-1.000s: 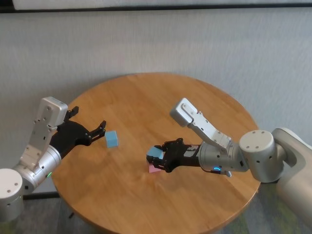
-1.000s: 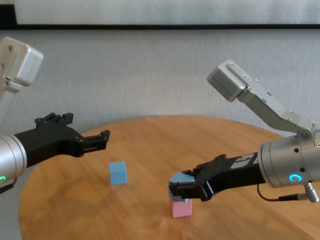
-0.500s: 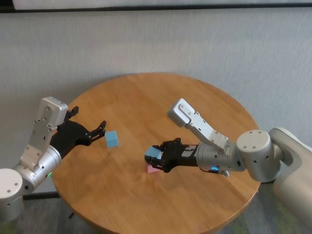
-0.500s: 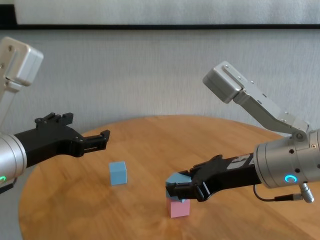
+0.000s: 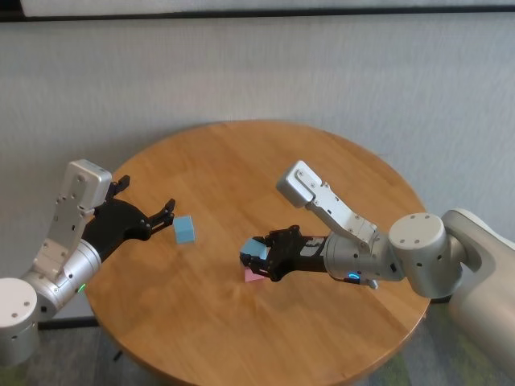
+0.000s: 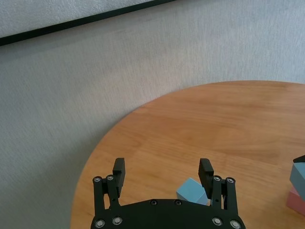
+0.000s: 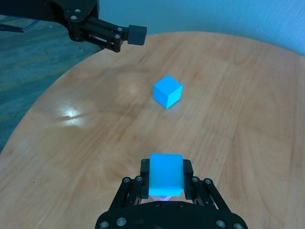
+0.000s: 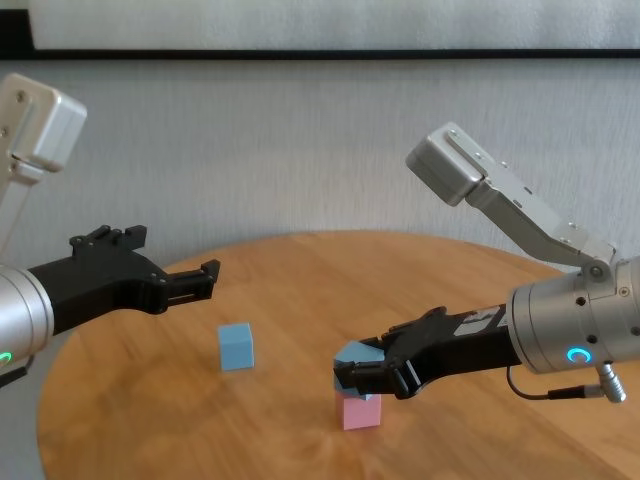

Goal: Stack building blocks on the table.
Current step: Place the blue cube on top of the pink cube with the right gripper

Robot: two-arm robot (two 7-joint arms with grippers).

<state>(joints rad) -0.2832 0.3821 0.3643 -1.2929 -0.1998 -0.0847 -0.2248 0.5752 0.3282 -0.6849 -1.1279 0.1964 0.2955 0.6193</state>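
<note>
My right gripper (image 5: 256, 259) is shut on a light blue building block (image 8: 358, 356), held tilted just above the pink block (image 8: 360, 411) near the table's middle. In the right wrist view the held block (image 7: 166, 174) hides nearly all of the pink one, and I cannot tell whether they touch. The other blue block (image 5: 185, 229) lies loose on the table (image 5: 322, 161) to the left. My left gripper (image 5: 149, 199) hovers open beside and above it, apart from it, fingers (image 6: 206, 167) spread wide with nothing between them.
The round table's near left edge (image 8: 60, 400) runs under the left arm. A pale wall (image 5: 257, 72) stands behind the table. Bare wood lies between the loose block (image 7: 167, 91) and the pink block (image 5: 252, 277).
My right gripper has shifted slightly left with the blue block, staying over the pink one. The left arm and the loose block have not moved.
</note>
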